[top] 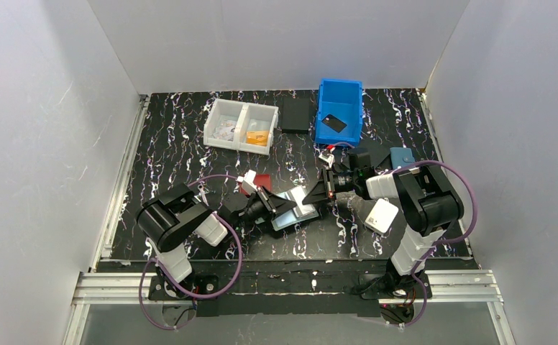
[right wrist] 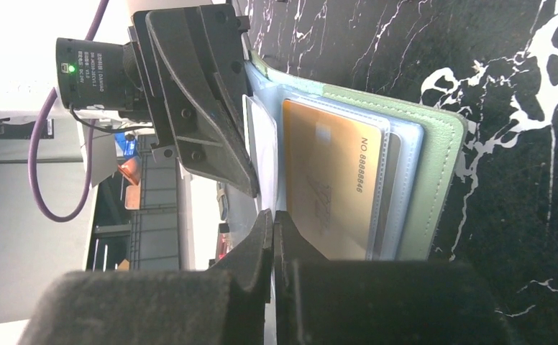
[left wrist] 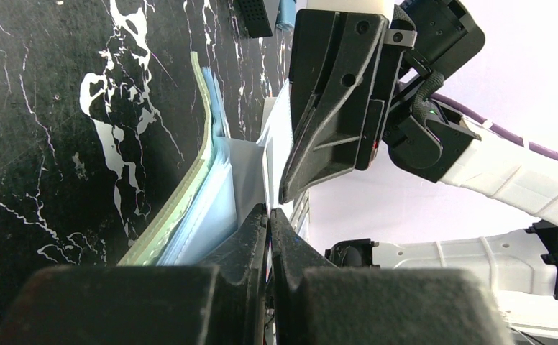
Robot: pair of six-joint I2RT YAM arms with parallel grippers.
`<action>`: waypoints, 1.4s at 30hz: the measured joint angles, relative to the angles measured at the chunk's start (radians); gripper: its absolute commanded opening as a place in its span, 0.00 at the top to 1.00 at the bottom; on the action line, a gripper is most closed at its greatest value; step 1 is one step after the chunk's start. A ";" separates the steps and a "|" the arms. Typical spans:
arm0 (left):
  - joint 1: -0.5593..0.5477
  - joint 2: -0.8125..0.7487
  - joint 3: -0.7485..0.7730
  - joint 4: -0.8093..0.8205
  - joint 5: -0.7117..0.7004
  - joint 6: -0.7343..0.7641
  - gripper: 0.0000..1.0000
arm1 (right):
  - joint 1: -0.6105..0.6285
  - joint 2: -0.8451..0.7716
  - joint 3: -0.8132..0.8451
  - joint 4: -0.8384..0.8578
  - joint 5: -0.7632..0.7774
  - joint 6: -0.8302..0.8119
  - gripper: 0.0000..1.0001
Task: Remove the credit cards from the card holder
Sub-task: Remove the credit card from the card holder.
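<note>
The card holder (right wrist: 441, 180) lies open at near centre, an orange card (right wrist: 330, 187) showing in its pocket. The left gripper (left wrist: 269, 215) and right gripper (right wrist: 272, 217) both pinch shut on its clear sleeves. Under it is a black, white-veined tabletop (top: 168, 144), enclosed by white walls (top: 276, 43).

We see a black tabletop (top: 168, 144) veined with white marbling, enclosed on three sides by plain white walls (top: 46, 108). Aluminium rails (top: 120, 180) border its left, right and near edges. Lighting is even and diffuse.
</note>
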 measured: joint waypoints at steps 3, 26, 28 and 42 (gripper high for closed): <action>0.005 -0.012 -0.008 0.000 0.016 0.001 1.00 | 0.004 0.004 0.001 -0.001 -0.011 0.000 0.98; 0.045 -0.022 -0.023 -0.007 0.144 0.008 0.95 | 0.015 0.021 0.006 -0.009 -0.046 -0.009 0.98; 0.053 -0.022 -0.023 -0.014 0.153 0.010 0.94 | 0.009 0.021 0.006 -0.011 -0.044 -0.014 0.98; 0.070 -0.010 -0.019 0.017 0.188 0.002 0.77 | -0.025 0.051 0.006 -0.024 0.009 -0.032 0.99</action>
